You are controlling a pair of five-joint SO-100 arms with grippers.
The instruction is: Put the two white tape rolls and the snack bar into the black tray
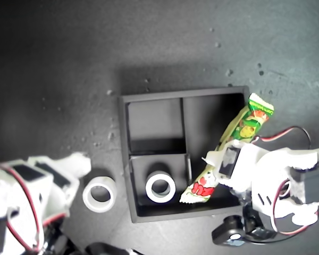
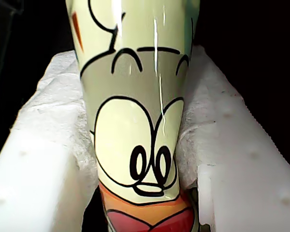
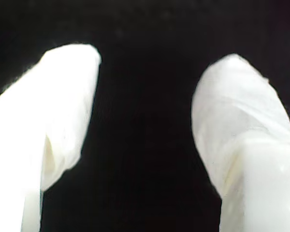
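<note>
The black tray (image 1: 181, 95) sits mid-table. One white tape roll (image 1: 160, 187) lies in its near small compartment. The other white tape roll (image 1: 100, 194) lies on the table just off the tray's side on the exterior view's left. The snack bar (image 1: 242, 135) slants over the long compartment, its green end past the tray's far corner, its red end low near the front wall. My first gripper (image 1: 223, 166) is shut on the snack bar (image 2: 135, 121), which fills the gap between the padded fingers (image 2: 48, 145). My second gripper (image 3: 145, 72) is open over dark table, holding nothing, and stands (image 1: 77, 178) beside the outer roll.
The dark table surface (image 1: 69, 64) carries small pale specks around the tray. The tray's far small compartment (image 1: 154, 119) holds nothing. Red and black cables (image 1: 287, 133) loop off the arm on the exterior view's right.
</note>
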